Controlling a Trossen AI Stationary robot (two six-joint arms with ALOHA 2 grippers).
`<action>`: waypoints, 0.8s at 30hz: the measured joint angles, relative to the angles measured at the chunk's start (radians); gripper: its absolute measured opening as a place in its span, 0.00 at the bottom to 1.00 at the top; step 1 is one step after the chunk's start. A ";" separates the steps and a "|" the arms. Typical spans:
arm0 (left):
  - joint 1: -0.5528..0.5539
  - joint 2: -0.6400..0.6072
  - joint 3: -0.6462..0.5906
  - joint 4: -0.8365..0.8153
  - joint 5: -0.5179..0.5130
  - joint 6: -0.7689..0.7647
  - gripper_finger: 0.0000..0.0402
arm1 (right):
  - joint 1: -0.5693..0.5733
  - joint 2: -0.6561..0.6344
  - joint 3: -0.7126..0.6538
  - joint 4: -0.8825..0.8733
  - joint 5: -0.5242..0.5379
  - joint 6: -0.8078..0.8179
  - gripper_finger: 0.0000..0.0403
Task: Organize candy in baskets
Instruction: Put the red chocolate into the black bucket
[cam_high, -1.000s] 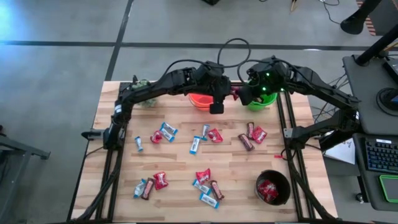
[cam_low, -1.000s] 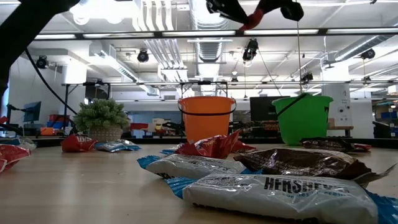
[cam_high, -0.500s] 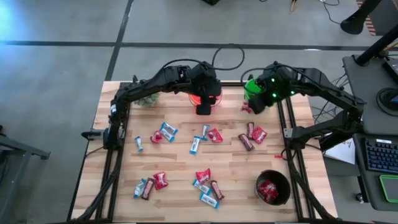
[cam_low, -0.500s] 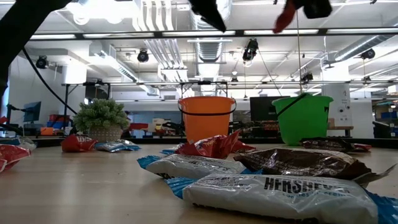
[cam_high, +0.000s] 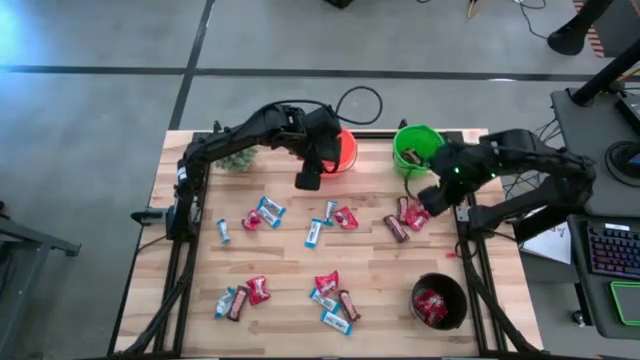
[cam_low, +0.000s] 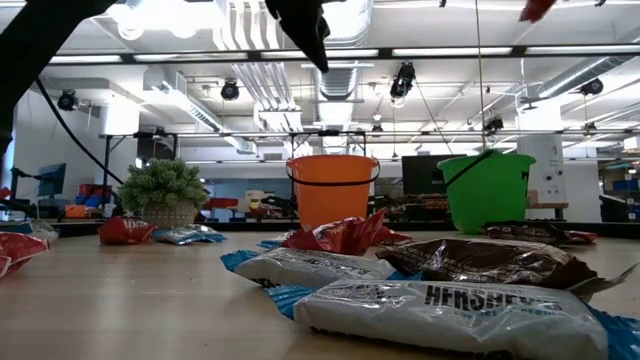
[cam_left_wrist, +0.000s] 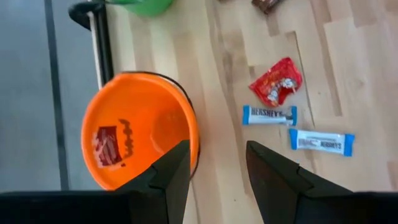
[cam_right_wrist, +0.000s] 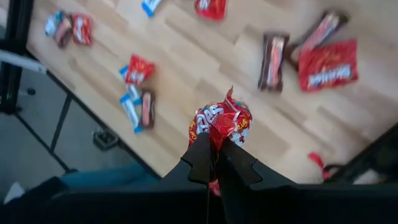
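Red packet (cam_right_wrist: 219, 124) pinched by right gripper (cam_right_wrist: 214, 163)

Light wooden plank worktop (cam_high: 290, 270), small bushy potted plant (cam_high: 233, 158) at its far left corner, grey floor around, keyboard (cam_high: 612, 249) on a side desk at right

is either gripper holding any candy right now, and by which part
The right gripper pinches a red packet by its lower edge. The left gripper is open and holds nothing.
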 joint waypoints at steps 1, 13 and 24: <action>0.000 0.000 0.000 -0.013 0.000 -0.003 0.34 | 0.032 0.002 0.000 -0.007 0.001 0.030 0.02; 0.002 0.000 0.000 -0.087 0.000 -0.025 0.34 | 0.449 0.090 -0.002 -0.023 -0.001 0.442 0.02; 0.002 0.000 0.000 -0.088 0.000 -0.022 0.34 | 0.704 0.249 -0.003 0.102 -0.001 0.708 0.02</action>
